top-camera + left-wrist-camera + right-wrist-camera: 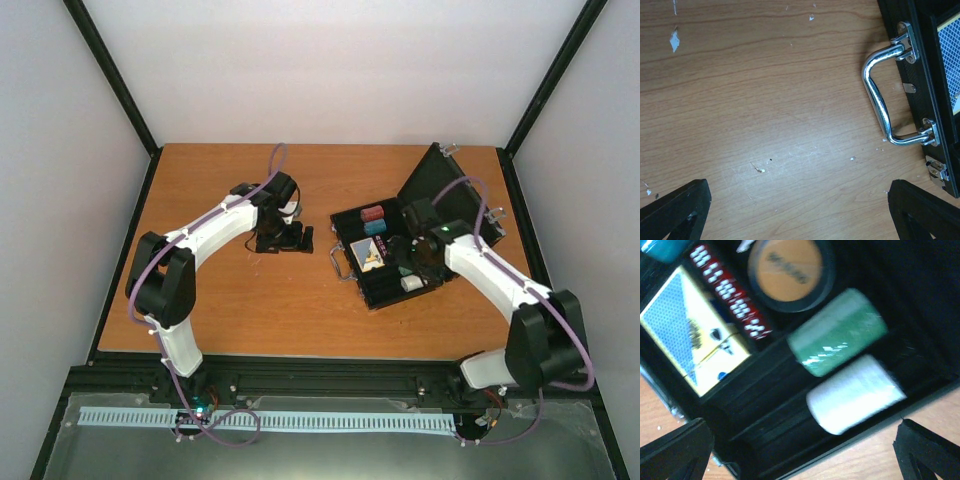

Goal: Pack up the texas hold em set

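The black case (385, 292) lies open right of centre, its lid (450, 185) raised at the back right. In it are a red chip stack (373, 213), a blue one (376, 227), a card deck (375, 255) and a white stack (411, 284). My left gripper (305, 240) is open and empty, low over the table just left of the metal handle (885, 95). My right gripper (410, 262) is open and empty above the case's near slots. Below it are the white stack (855, 395), a green stack (837, 332), an orange disc (785, 262), red dice (727, 292) and the deck (695, 347).
The wooden table (260, 300) is ringed by grey walls with black frame posts. Its front edge meets a black rail (320, 375) where both arm bases stand. Small white flecks (760, 170) lie on the wood under the left gripper.
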You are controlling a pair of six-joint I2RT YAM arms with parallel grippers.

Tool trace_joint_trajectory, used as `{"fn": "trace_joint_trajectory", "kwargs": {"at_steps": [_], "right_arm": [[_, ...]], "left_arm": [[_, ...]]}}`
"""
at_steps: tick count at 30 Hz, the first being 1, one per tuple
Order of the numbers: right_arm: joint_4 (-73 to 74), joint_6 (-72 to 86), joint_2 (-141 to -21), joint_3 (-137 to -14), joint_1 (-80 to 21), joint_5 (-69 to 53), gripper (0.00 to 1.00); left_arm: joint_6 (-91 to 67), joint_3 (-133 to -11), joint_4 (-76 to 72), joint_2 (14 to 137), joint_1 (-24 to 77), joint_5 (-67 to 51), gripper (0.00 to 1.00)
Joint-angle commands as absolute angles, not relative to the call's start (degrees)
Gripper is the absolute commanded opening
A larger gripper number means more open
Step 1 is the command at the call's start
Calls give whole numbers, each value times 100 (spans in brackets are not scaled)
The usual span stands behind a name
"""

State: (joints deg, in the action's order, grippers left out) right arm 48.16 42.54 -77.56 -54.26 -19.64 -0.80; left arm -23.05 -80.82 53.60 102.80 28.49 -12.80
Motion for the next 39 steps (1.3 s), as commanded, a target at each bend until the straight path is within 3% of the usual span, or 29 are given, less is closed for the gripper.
{"fn": "trace_joint_trajectory", "kwargs": {"at_steps": [1, 5, 15, 26, 34, 39], "right_arm": [[5028, 3465, -8358, -5928, -2579, 122, 100], [5289, 3174, -8995, -6255, -3052, 571, 100], [4992, 2838, -9282, -6227, -3261, -37, 100], [5253, 2737, -9755, -6226, -3261, 872, 100], [5182, 2256, -9167, -6457, -3261, 241, 100], [5882, 1965, -8807, -7216, -3269, -115, 100]], "left_arm": [[-2254, -8147, 5311, 10178, 2795, -1323, 100], [-2252, -8141, 5326, 10161, 2794, -1298, 100], [-2235, -8112, 5354, 10185, 2786, -1208, 100], [-2217, -8182, 5393, 10258, 2778, -1178, 100], [-2210, -8214, 5397, 10301, 2752, -1211, 100], [-2197, -8284, 5437, 10317, 2733, -1216, 100]]}}
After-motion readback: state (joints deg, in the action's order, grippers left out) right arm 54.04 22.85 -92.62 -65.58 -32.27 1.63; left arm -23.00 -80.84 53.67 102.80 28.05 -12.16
